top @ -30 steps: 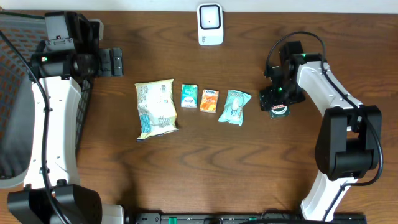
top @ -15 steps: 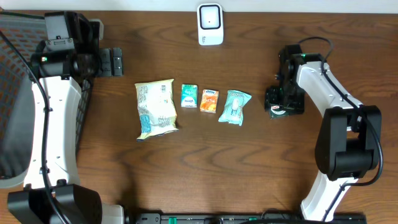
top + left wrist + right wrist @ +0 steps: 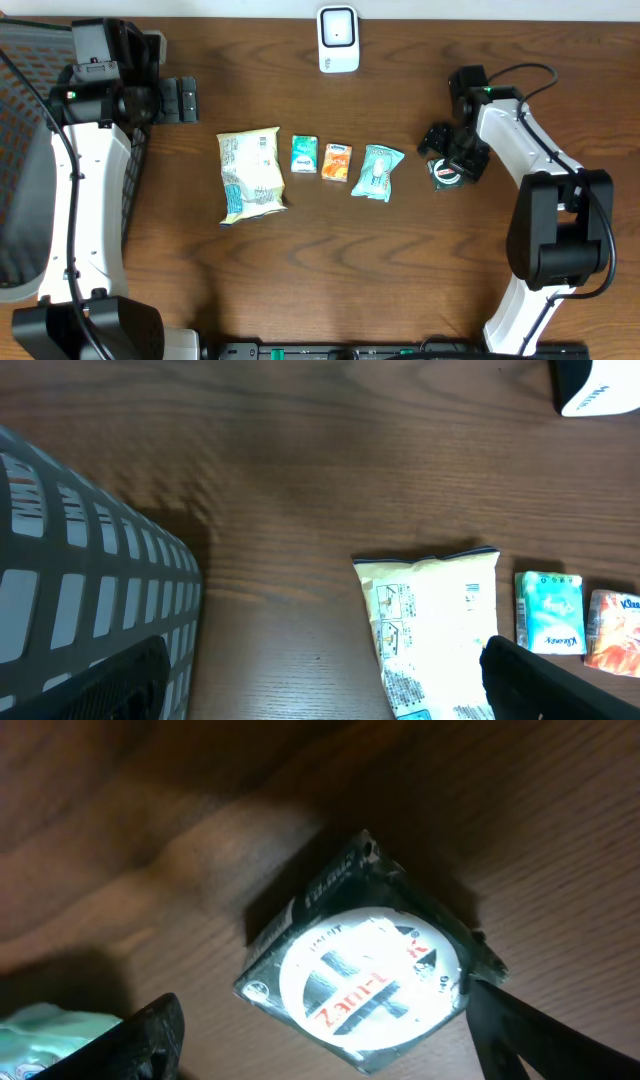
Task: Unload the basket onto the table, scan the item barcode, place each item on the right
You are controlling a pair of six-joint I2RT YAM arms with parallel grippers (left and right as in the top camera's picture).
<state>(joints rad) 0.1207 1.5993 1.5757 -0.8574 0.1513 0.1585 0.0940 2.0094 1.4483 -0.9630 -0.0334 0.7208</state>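
Observation:
A small dark packet point(image 3: 447, 173) with a round white label and red lettering lies flat on the table at the right. My right gripper point(image 3: 452, 158) hovers just over it, open. In the right wrist view the packet point(image 3: 365, 978) lies between the spread fingers, the right fingertip point(image 3: 530, 1040) close by its corner. The right gripper point(image 3: 335, 1055) holds nothing. A white scanner point(image 3: 338, 38) stands at the back centre. My left gripper point(image 3: 182, 100) is open at the far left, away from all items; its wrist view shows the left gripper point(image 3: 330, 695) empty.
A row of items lies mid-table: a pale yellow snack bag point(image 3: 250, 175), a green packet point(image 3: 304, 155), an orange packet point(image 3: 336, 161) and a teal packet point(image 3: 377, 171). A grey mesh basket point(image 3: 20, 150) sits at the left edge.
The right wrist has swung round over the dark packet, and its jaws stayed open. The packet stays on the table. The left arm has not moved.

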